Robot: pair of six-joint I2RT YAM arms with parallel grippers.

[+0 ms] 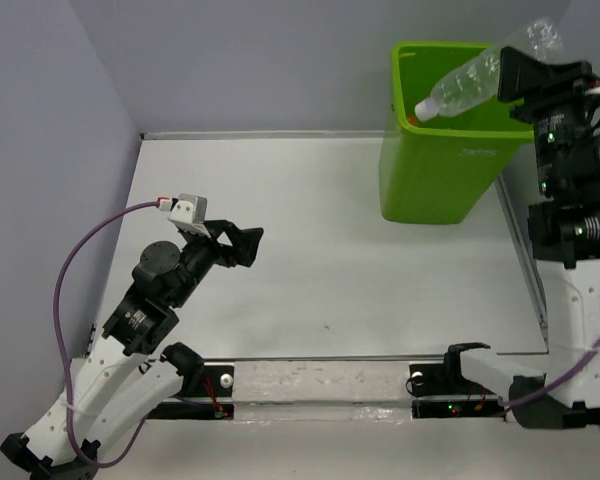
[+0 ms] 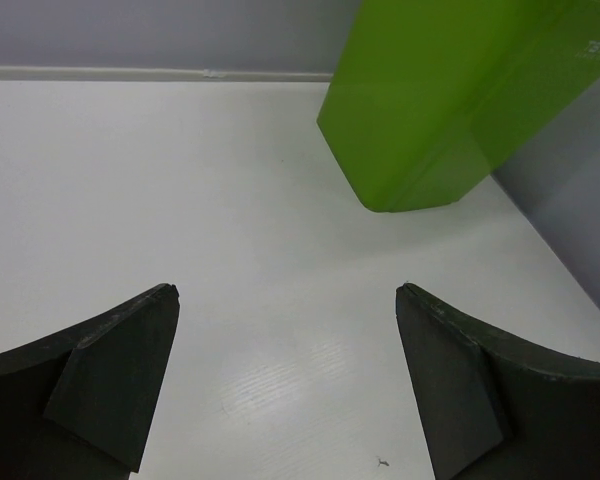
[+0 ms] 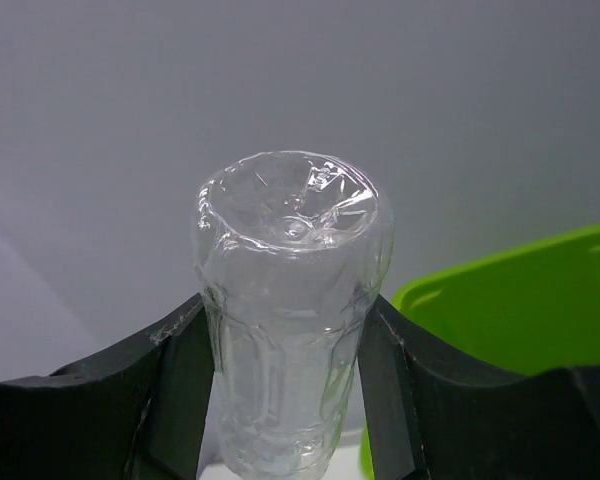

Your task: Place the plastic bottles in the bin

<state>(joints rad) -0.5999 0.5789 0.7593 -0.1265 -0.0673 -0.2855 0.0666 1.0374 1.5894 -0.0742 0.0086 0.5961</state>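
One clear plastic bottle (image 1: pixel 470 82) with a white cap hangs tilted over the open top of the lime-green bin (image 1: pixel 435 165), cap end lowest and pointing into the bin. My right gripper (image 1: pixel 515 72) is shut on the bottle's body near its base. In the right wrist view the bottle's base (image 3: pixel 290 220) stands up between the two black fingers (image 3: pixel 180 370), and the bin's rim (image 3: pixel 525 285) shows at the right. My left gripper (image 1: pixel 248 243) hovers open over the table's left middle, with nothing between its fingers (image 2: pixel 115 370). A speck of orange (image 1: pixel 408 118) shows inside the bin.
The bin (image 2: pixel 430 110) stands in the table's far right corner, close to the grey back wall and the right side wall. White tabletop (image 1: pixel 310 250) lies between the left gripper and the bin. Both arm bases sit on the rail at the near edge.
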